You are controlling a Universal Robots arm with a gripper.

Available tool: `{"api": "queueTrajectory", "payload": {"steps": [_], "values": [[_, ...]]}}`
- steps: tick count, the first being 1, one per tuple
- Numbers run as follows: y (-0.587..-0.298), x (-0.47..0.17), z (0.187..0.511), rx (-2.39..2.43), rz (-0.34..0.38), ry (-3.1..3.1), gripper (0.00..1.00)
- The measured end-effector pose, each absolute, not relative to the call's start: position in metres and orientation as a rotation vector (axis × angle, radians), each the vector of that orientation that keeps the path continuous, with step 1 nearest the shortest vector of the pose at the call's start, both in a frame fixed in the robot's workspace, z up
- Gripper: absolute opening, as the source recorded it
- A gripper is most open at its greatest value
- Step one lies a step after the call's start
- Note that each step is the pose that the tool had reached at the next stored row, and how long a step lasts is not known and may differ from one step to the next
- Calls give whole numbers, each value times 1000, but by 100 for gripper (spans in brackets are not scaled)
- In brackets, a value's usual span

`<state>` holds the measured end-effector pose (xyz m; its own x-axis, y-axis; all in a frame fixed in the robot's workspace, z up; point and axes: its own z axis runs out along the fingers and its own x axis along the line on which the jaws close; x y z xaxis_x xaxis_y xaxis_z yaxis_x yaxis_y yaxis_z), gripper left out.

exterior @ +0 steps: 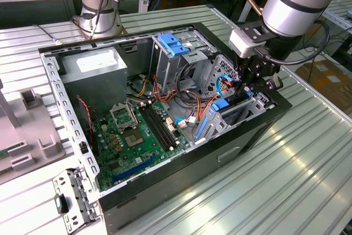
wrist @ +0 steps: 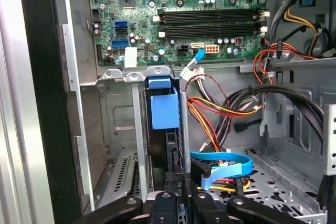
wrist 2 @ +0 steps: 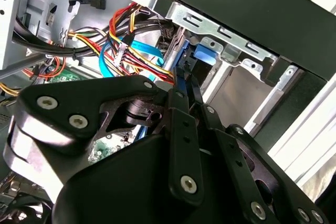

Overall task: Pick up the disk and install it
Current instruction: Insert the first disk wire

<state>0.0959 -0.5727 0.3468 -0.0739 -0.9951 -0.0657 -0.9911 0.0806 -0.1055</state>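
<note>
One arm reached down from the exterior view's right into an open computer case [exterior: 236,152] that lay on its side on a ribbed metal table [exterior: 286,180]. Its black gripper [exterior: 254,83] hung over the drive bay at the case's front corner, and in both wrist views the two thin black fingers [wrist 2: 180,103] stood close together, pinched on the edge of the disk [wrist: 164,109]. The disk stood on edge in a grey sheet-metal slot, a thin dark slab framed by smooth bright blue plastic rails, its long axis running along the slot from the gripper toward the motherboard [wrist: 178,19], with the blue tab end leading toward that board. In the exterior view the blue rails showed at the bay [exterior: 234,113], partly sunk between the bay's metal walls. Beside the slot, bundles of red, yellow and black wires [wrist: 220,111] curved past, and a flat light-blue data cable [wrist: 220,163] looped just next to the fingers. The green motherboard carried long black memory slots and a square socket. A grey metal box with a white label [exterior: 93,67] sat in the far corner, and a wider pale-blue ribbed clip [exterior: 173,44] topped the upper cage.
</note>
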Motion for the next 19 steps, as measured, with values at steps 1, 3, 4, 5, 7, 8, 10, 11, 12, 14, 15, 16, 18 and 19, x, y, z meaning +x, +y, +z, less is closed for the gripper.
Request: {"api": "queueTrajectory", "payload": {"steps": [1, 3, 4, 5, 7, 8, 10, 11, 12, 14, 15, 16, 18, 19], "values": [[-573, 96, 346, -2052, -50, 2217, 17], [-573, 96, 346, -2053, -50, 2216, 17], [-573, 96, 346, -2054, -50, 2215, 17], [-573, 96, 346, -2054, -50, 2215, 17], [-573, 96, 345, -2055, -50, 2214, 17], [-573, 96, 345, -2056, -49, 2214, 17], [-573, 96, 345, -2056, -49, 2213, 17], [-573, 96, 345, -2056, -49, 2213, 17], [-573, 96, 341, -2058, -49, 2212, 17], [-573, 96, 340, -2058, -49, 2212, 24], [-573, 96, 356, -2057, -47, 2211, 24], [-573, 96, 358, -2056, -45, 2210, 24], [-573, 96, 358, -2056, -45, 2210, 22], [-573, 96, 358, -2056, -44, 2210, 16]]}}
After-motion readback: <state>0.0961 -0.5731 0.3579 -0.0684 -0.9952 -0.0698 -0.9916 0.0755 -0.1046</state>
